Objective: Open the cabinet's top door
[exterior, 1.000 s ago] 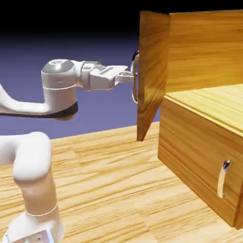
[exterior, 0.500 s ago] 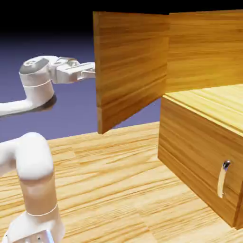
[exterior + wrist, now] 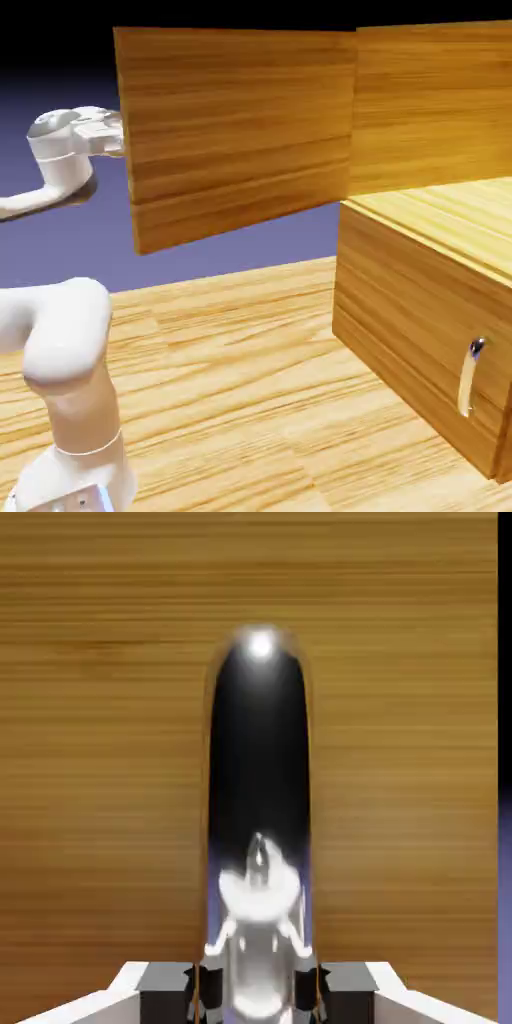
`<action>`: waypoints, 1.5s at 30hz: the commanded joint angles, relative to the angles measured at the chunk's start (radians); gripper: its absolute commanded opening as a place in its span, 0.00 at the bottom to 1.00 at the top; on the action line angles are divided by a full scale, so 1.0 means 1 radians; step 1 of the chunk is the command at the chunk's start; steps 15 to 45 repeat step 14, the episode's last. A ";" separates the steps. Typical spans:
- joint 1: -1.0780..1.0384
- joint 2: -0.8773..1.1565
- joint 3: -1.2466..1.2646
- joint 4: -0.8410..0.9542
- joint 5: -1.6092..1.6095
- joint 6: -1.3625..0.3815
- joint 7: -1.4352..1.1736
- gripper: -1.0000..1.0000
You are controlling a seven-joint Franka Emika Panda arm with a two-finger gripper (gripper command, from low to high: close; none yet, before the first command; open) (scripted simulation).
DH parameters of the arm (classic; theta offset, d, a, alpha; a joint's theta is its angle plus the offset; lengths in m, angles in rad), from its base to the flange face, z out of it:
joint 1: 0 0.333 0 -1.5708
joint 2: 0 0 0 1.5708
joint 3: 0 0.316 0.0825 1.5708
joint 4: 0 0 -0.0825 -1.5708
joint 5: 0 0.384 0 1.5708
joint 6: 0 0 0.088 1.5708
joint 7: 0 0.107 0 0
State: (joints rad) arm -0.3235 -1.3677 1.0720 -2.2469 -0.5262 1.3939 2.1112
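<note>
Cabinet (image 3: 422, 276) stood beyond the claw; its top door (image 3: 240, 130), swung wide, was just ahead of it. Claw (image 3: 258, 990) clamped on the door's curved handle (image 3: 259, 762). Door probably stiff, light on its hinge; metal likely slippery, best gripped mid-bar.

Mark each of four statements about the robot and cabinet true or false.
1. The top door stands wide open. True.
2. The hand is gripping the lower door's handle. False: it is closed on the top door's handle.
3. The lower door is swung open. False: it is closed.
4. In the exterior view, the top door hides the hand's fingertips. True.
</note>
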 commanded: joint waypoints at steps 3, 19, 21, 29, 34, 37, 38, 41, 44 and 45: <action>-0.082 0.006 0.046 0.109 0.026 -0.086 -0.016 0.00; -0.383 0.005 0.160 0.507 0.072 -0.365 -0.095 0.00; -0.383 0.005 0.160 0.507 0.072 -0.365 -0.095 0.00; -0.383 0.005 0.160 0.507 0.072 -0.365 -0.095 0.00; -0.383 0.005 0.160 0.507 0.072 -0.365 -0.095 0.00; -0.383 0.005 0.160 0.507 0.072 -0.365 -0.095 0.00; -0.383 0.005 0.160 0.507 0.072 -0.365 -0.095 0.00; -0.383 0.005 0.160 0.507 0.072 -0.365 -0.095 0.00; -0.383 0.005 0.160 0.507 0.072 -0.365 -0.095 0.00; -0.383 0.005 0.160 0.507 0.072 -0.365 -0.095 0.00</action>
